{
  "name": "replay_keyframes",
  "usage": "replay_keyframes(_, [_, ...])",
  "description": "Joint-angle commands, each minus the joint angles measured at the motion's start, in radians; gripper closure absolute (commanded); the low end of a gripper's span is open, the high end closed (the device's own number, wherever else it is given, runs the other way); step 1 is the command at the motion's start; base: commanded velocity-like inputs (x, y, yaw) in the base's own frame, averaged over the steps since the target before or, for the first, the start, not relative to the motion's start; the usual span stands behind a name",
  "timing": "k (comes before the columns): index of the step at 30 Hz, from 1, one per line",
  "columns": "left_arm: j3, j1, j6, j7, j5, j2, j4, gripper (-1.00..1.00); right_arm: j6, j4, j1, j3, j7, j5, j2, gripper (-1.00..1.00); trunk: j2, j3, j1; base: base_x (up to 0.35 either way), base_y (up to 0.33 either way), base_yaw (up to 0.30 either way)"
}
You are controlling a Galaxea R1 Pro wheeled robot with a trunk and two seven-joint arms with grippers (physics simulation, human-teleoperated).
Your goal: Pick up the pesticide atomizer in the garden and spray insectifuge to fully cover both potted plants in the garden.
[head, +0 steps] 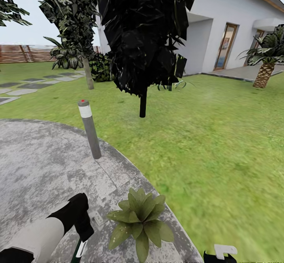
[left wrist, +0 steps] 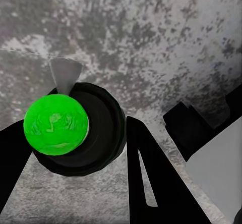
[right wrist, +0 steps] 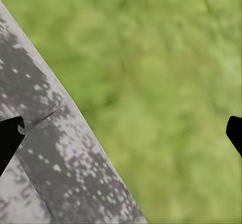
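Gripping what seems the pesticide atomizer [left wrist: 75, 128], my left gripper [head: 81, 235] hangs just beside the potted plant [head: 139, 221], on its left, right gripper [right wrist: 121, 133] spread wide.

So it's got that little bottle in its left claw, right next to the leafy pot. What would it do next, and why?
Probably swing the left gripper slightly toward the potted plant and aim the pesticide atomizer at its leaves. The fingers sit on either side of the bottle, apparently gripping it, and the plant stands right beside that hand on the patio, so only aiming seems left.
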Motion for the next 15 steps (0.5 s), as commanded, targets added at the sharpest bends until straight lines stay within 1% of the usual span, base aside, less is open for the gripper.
replay_keyframes(1, [-0.003, 0.000, 0.005, -0.007, -0.005, 0.002, -0.003, 1.00, -0.003, 0.001, 0.000, 0.009, -0.002, -0.009, 0.000, -1.00, 0.000, -0.002, 0.000, 0.000, 0.000, 0.000])
replay_keyframes(4, [-0.003, -0.002, 0.006, -0.009, -0.005, 0.005, -0.003, 1.00, -0.003, 0.001, 0.000, 0.009, -0.002, -0.008, -0.001, -1.00, 0.000, -0.004, 0.000, 0.000, 0.000, 0.000])
replay_keyframes(6, [-0.003, -0.011, 0.009, -0.013, -0.006, 0.000, -0.017, 1.00, -0.003, 0.001, 0.000, 0.009, -0.002, -0.008, -0.001, -1.00, 0.000, -0.005, 0.000, 0.000, 0.000, 0.000])
replay_keyframes(8, [-0.004, -0.034, 0.012, -0.018, -0.005, -0.005, -0.045, 1.00, -0.003, 0.002, 0.000, 0.009, -0.002, -0.007, -0.001, -1.00, 0.000, -0.005, 0.000, 0.000, 0.000, 0.000])
replay_keyframes(11, [-0.006, -0.073, 0.013, -0.028, -0.003, -0.012, -0.060, 1.00, -0.003, 0.002, 0.000, 0.009, -0.002, -0.007, -0.001, -1.00, 0.000, -0.005, 0.000, 0.000, 0.000, 0.000])
replay_keyframes(12, [-0.007, -0.090, 0.016, -0.036, -0.002, -0.014, -0.063, 1.00, -0.003, 0.002, 0.000, 0.009, -0.002, -0.007, -0.001, -1.00, 0.000, -0.005, 0.000, 0.000, 0.000, 0.000])
replay_keyframes(15, [-0.011, -0.113, 0.044, -0.069, -0.006, -0.020, -0.066, 1.00, -0.003, 0.002, 0.000, 0.009, -0.002, -0.006, -0.001, -1.00, 0.000, -0.005, 0.000, 0.000, 0.000, 0.000])
